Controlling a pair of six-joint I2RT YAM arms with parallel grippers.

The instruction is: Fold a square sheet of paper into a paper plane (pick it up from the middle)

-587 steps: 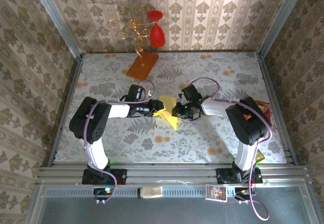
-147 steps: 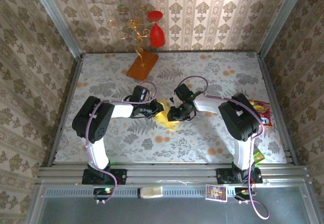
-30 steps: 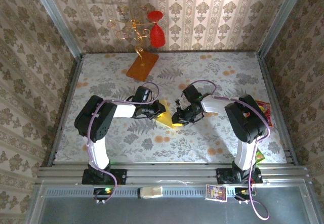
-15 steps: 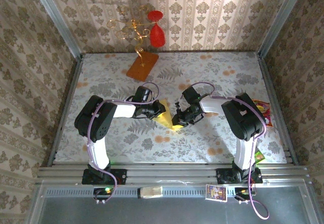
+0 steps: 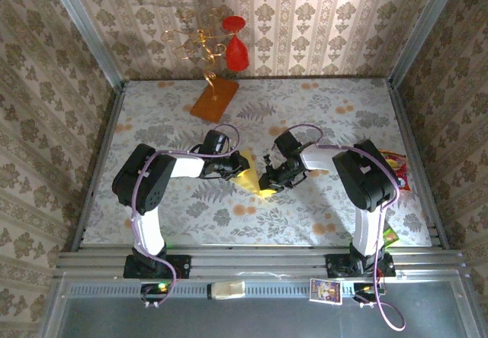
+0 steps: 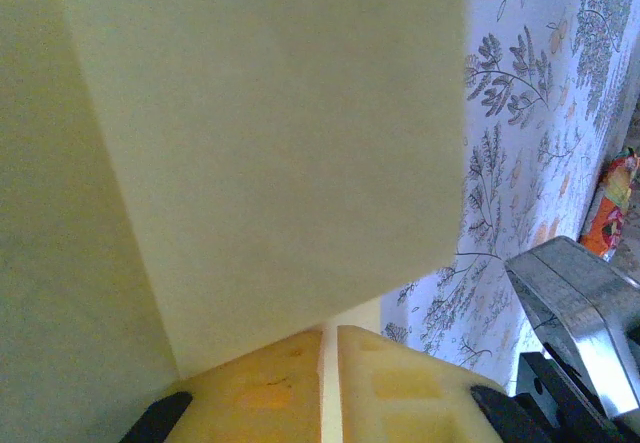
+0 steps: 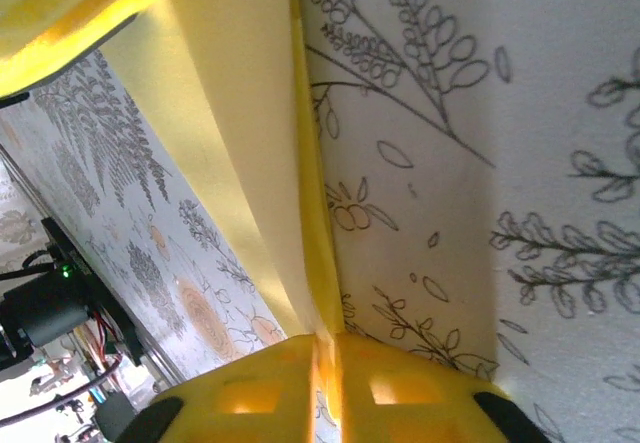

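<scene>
Where the two arms meet over the middle of the desk (image 5: 320, 117), the overhead view shows the square sheet of paper (image 5: 247, 178), already creased into a smaller yellow shape. The left pincer (image 5: 239, 168) is at its left edge and the right pincer (image 5: 268, 185) at its near right end. Whether the paper lies on the desk or just above it I cannot tell. An orange-brown slab (image 5: 214, 98) sits well apart, near the far edge.

Left wrist view: a broad pale face of the paper (image 6: 270, 143) stands right before the lens. The left pincer (image 6: 330, 368) has its pads pressed nearly together, pinching the paper's lower edge. The flowered desk (image 6: 520, 163) shows off to the right.

Right wrist view: a folded edge of the paper (image 7: 250, 163) runs straight down into the right pincer (image 7: 328, 363), which is pressed together on it. The desk (image 7: 500, 163) lies close alongside.

Judgement: a middle fold is in hand and there is no dart yet. Next likely wants one pincer to anchor while the other lays its flap over and presses the crease flat. If either one lets go early, the thin sheet may spring open.
</scene>
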